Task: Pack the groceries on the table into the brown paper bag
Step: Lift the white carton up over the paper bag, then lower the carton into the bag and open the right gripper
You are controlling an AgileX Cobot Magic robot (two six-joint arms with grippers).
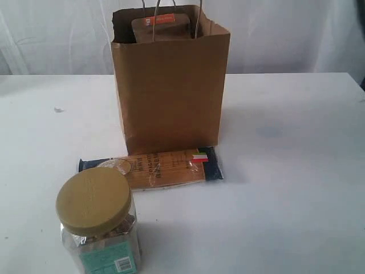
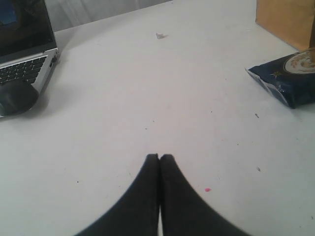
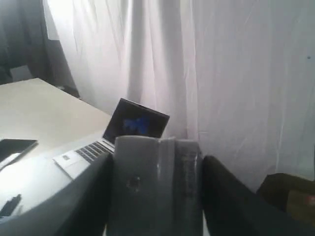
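From outside, the paper bag [image 1: 171, 97] stands upright on the table [image 1: 285, 171] with the pouch [image 1: 161, 27] inside. The spaghetti packet [image 1: 165, 167] and jar [image 1: 98, 225] wait in front.

Left wrist: my left gripper [image 2: 159, 157] is pinched shut and empty, parked beside the packet.

Right wrist: my right gripper [image 3: 156, 164] clamps a grey package [image 3: 147, 196], lifted, I judge, for bagging.
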